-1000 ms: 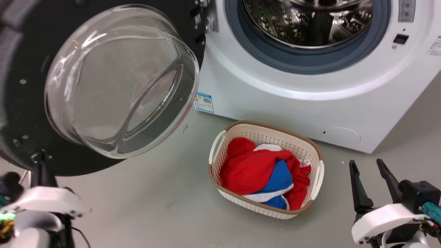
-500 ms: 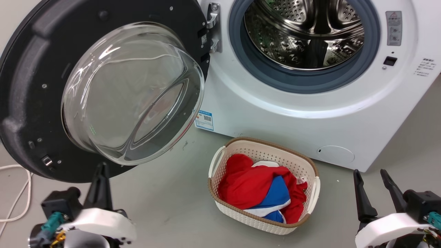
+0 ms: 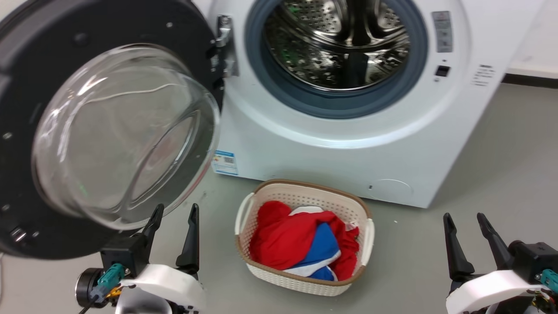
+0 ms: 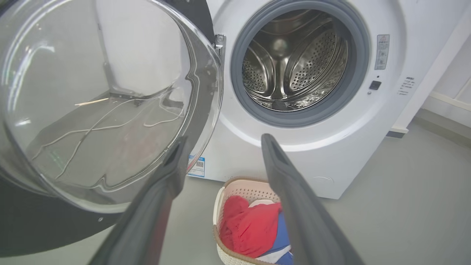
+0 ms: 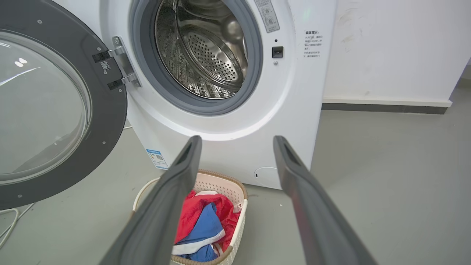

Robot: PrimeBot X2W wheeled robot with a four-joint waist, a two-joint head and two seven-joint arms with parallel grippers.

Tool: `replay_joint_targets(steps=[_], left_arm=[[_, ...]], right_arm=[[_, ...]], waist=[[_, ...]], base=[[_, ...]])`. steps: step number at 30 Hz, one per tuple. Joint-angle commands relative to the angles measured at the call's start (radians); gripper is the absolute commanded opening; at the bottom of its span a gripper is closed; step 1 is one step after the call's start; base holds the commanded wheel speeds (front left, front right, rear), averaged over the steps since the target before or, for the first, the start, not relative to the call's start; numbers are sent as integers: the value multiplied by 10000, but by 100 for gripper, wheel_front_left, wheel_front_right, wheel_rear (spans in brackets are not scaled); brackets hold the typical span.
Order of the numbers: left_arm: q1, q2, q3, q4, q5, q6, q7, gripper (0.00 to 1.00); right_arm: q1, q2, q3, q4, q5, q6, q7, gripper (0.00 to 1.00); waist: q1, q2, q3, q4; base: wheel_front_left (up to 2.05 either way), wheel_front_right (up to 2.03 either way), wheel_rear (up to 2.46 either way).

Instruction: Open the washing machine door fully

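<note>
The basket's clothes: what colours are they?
Red, blue and white clothes, clearest in the head view.

We find the door (image 3: 122,131) left of the machine (image 3: 340,157); before it, a basket (image 3: 305,187) on the floor (image 3: 479,174) holds clothes (image 3: 283,240).

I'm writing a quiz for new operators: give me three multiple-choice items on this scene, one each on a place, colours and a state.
1. Where is the laundry basket? A) in the drum B) on the floor before the washing machine C) atop it
2. The clothes in it are: A) red, blue and white B) green and yellow C) all black
3. The washing machine door is: A) shut B) taken off C) swung wide open
1B: grey floor lies under it. 2A: those colours show. 3C: it hangs hinged, clear of the opening.
</note>
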Motion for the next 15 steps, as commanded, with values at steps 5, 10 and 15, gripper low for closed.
replay_joint_targets(steps=[5,10,15], left_arm=[[-472,-93,-225,637,286,-201,-510,100],[-712,-137,-384,1298,412,-304,-864,100],[-692,-155,-398,1630,373,-331,-1026,100]], right_arm=[[-14,7,133,-145,-23,1,-21,100],[9,9,249,-261,-110,-1,11,100],[82,9,270,-327,-171,1,62,100]], waist=[[0,-1,100,-1027],[0,-1,122,-2044],[0,-1,67,-2548]], base=[[0,0,0],[0,0,0],[0,0,0]])
